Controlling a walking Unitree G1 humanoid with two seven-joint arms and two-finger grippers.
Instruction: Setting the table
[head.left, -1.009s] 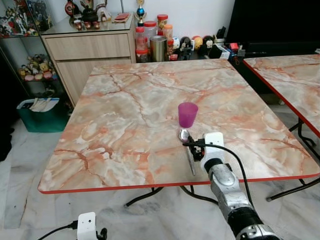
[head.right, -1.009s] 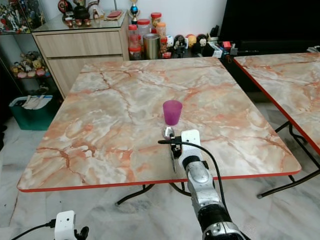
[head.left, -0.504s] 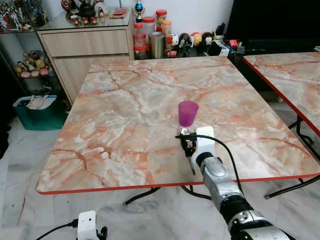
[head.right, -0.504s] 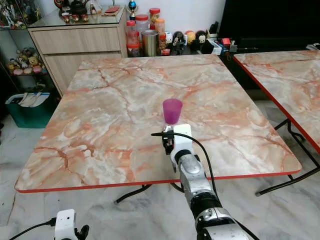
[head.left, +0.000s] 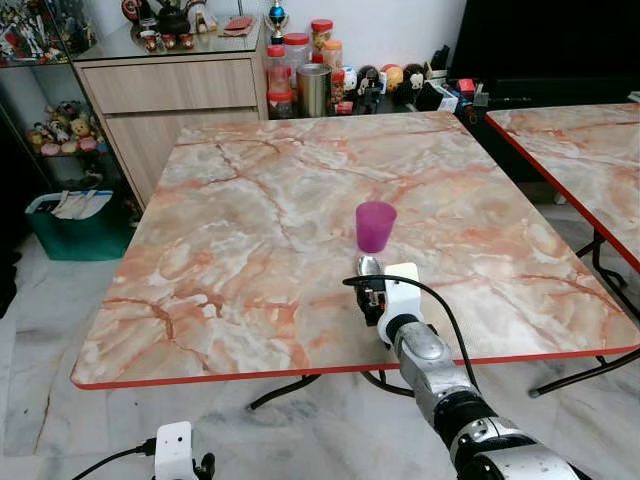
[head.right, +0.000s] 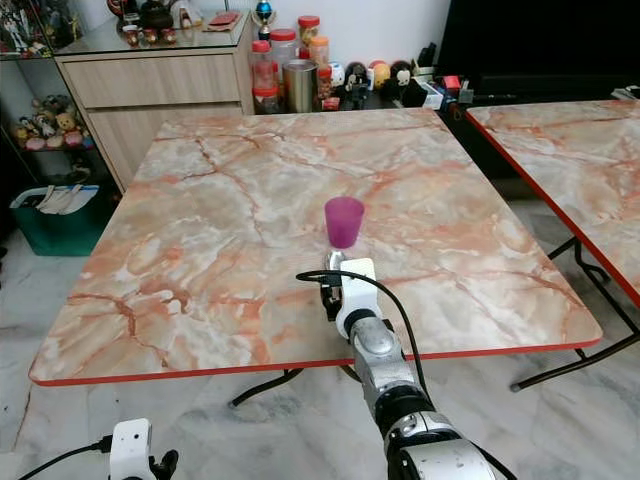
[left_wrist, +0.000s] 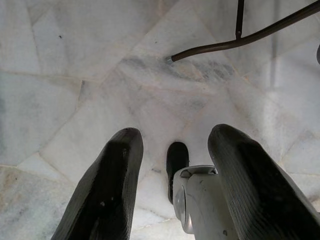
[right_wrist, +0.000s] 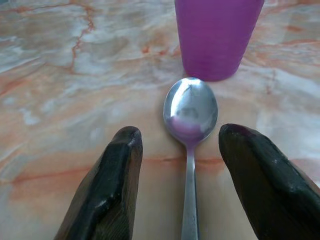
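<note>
Right gripper (right_wrist: 186, 185) now farther back along spoon (right_wrist: 190, 112)

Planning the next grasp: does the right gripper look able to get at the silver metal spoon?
Probably yes: the right gripper is open, its fingers either side of the silver metal spoon on the marble table, with nothing between them.

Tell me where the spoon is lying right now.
The spoon lies flat on the marble table near its front edge, its bowl just short of the purple cup, its handle running between the open fingers of the right gripper.
</note>
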